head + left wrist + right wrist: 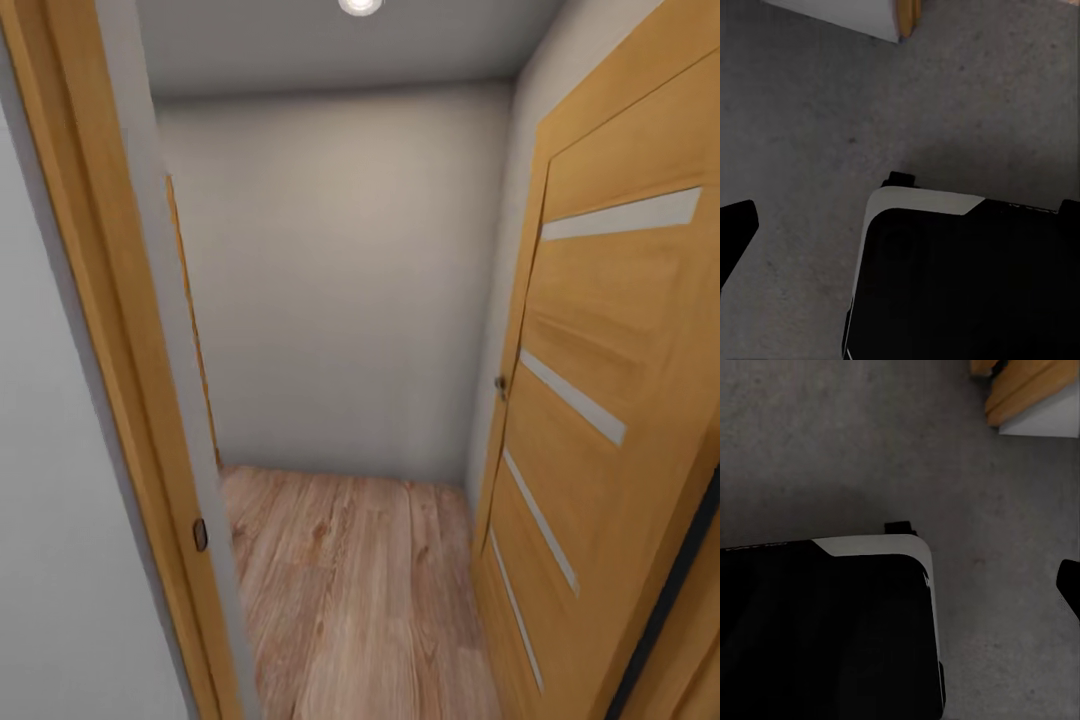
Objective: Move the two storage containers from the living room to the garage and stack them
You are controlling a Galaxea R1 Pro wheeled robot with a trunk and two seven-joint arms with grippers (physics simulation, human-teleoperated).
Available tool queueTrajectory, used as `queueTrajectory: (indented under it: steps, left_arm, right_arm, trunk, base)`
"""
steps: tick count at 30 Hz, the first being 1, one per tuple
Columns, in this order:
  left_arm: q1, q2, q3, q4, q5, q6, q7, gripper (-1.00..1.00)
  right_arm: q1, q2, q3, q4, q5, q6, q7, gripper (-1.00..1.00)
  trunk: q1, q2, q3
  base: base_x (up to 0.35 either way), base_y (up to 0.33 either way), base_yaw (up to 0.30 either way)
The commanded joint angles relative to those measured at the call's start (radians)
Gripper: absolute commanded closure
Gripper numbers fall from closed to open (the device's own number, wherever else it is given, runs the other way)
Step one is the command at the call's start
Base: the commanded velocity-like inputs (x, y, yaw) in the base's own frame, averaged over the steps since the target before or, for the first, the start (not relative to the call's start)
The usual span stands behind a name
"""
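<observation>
Head view: we face an open orange-wood door [600, 400] on the right, light plank flooring [350, 590] beyond.
Left wrist: our base [960, 277] over grey concrete floor [810, 112]; gripper state unclear.
Right wrist: same floor, wood frame [1027, 394]; gripper state unclear. Containers unseen.

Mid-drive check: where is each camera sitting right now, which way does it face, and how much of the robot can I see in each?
Head view: on the head, facing forward through a doorway; orange-wood door open at right, wood plank floor beyond, none of the robot's body visible.
Left wrist view: near the left gripper, facing down at grey concrete floor; dark robot base below.
Right wrist view: facing down at the same concrete and base.
Shared: both wrist views show concrete, base and orange door-frame wood.
</observation>
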Motion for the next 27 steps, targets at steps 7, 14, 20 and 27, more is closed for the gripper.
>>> queueTrajectory:
  steps: [7,14,20,27]
  left_arm:
    - [0.0,0.0,-0.003,0.001,0.008,-0.005,0.002,-1.0]
    - [0.0,0.0,-0.003,0.002,0.008,-0.005,0.002,-1.0]
    - [0.0,0.0,-0.003,0.002,0.007,-0.006,0.002,-1.0]
    - [0.0,0.0,-0.003,0.002,0.007,-0.006,0.002,-1.0]
  right_arm:
    - [-0.001,0.0,0.007,0.003,-0.011,-0.005,-0.002,-1.0]
    - [-0.001,0.0,0.007,0.003,-0.012,-0.004,-0.002,-1.0]
    - [-0.001,0.0,0.008,0.003,-0.012,-0.003,-0.002,-1.0]
    - [-0.001,0.0,0.009,0.003,-0.01,-0.003,-0.002,-1.0]
  trunk:
    - [0.001,-0.001,0.0]
    - [0.001,-0.001,0.0]
    - [0.001,-0.001,0.0]
    - [0.001,-0.001,0.0]
  base:
    - [0.324,0.0,-0.094]
    - [0.324,0.0,-0.227]
    - [0.324,0.0,-0.063]
    - [0.324,0.0,-0.005]
